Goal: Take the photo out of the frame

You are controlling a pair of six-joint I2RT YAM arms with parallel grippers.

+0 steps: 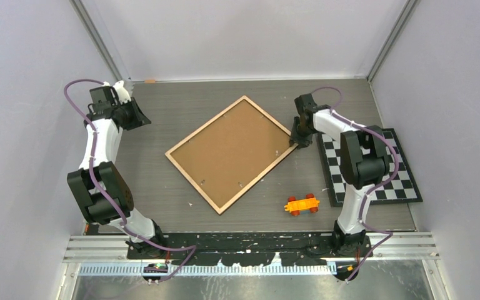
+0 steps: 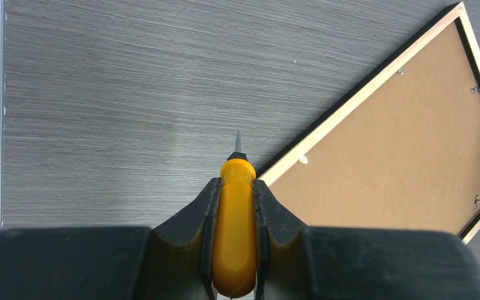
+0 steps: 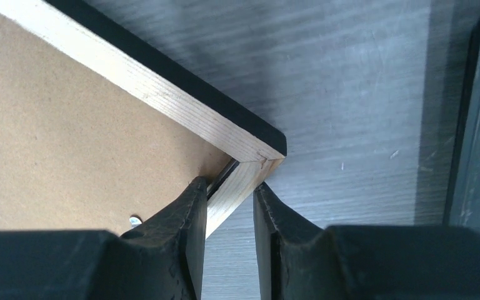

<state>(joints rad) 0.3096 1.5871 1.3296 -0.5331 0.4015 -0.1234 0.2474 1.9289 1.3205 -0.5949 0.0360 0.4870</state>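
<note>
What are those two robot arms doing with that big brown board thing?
That is a picture frame lying face down on the table, so you see its brown back. The right gripper has its fingers on either side of the wooden rim at one corner; whether it pinches yet is unclear. The left gripper holds a small orange-handled screwdriver off to the side, not touching the frame. The photo is not showing, so it seems still inside.
</note>
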